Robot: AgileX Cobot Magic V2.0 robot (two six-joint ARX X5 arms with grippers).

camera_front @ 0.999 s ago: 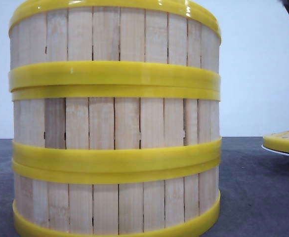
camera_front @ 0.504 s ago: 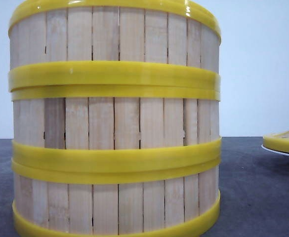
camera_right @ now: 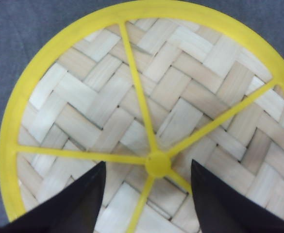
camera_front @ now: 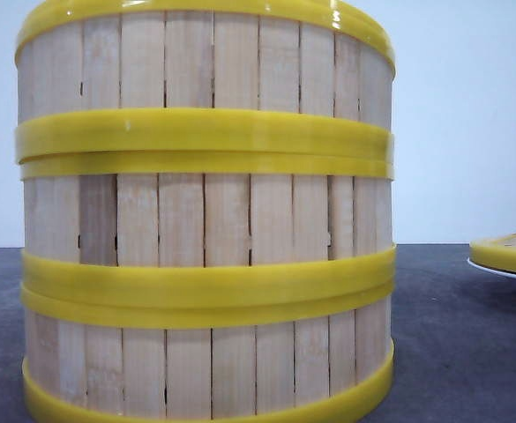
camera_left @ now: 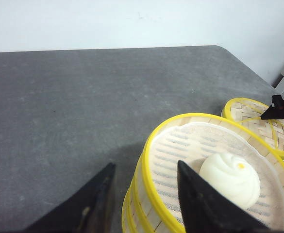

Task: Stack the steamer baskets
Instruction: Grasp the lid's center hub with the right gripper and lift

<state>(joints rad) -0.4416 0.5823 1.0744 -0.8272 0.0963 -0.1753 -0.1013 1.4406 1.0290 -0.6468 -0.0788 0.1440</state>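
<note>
Three steamer baskets (camera_front: 205, 220) stacked on the grey worktop (camera_left: 59, 107); top one holds a white bun (camera_left: 229, 177). Left claw (camera_left: 144, 199) spread, straddling its rim. Right claw (camera_right: 146, 204) spread above a woven lid (camera_right: 146, 116) near the worktop's corner.

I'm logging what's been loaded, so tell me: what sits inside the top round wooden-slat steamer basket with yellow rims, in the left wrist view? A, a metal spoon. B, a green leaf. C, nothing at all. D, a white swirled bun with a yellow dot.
D: a white swirled bun with a yellow dot lies inside the top steamer basket.
</note>
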